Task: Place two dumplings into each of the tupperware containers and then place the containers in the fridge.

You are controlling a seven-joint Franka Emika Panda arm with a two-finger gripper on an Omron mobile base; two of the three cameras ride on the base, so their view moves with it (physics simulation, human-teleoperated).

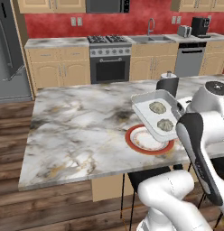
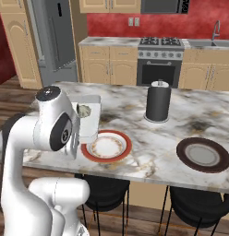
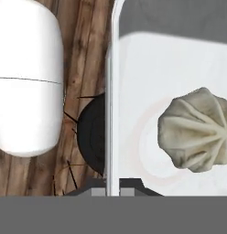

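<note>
Materials and finishes seen in the kitchen

The container (image 1: pixel 152 103) looks like translucent white plastic, smooth; the dumplings (image 1: pixel 157 107) are matt and pleated (greyish mottling). The counter (image 1: pixel 77 131) is glossy veined marble, the floor (image 1: pixel 10 122) is wood, the fridge (image 2: pixel 58 32) is brushed grey steel.

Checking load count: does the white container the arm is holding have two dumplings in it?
Yes: the left base view shows two dumplings lying in the white container, lifted above the red-rimmed plate.

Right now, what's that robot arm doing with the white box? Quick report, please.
Gripper shut on white container's rim, lifted above the counter. Two dumplings inside. Red-rimmed plate below it; fridge far off, doors closed.
</note>
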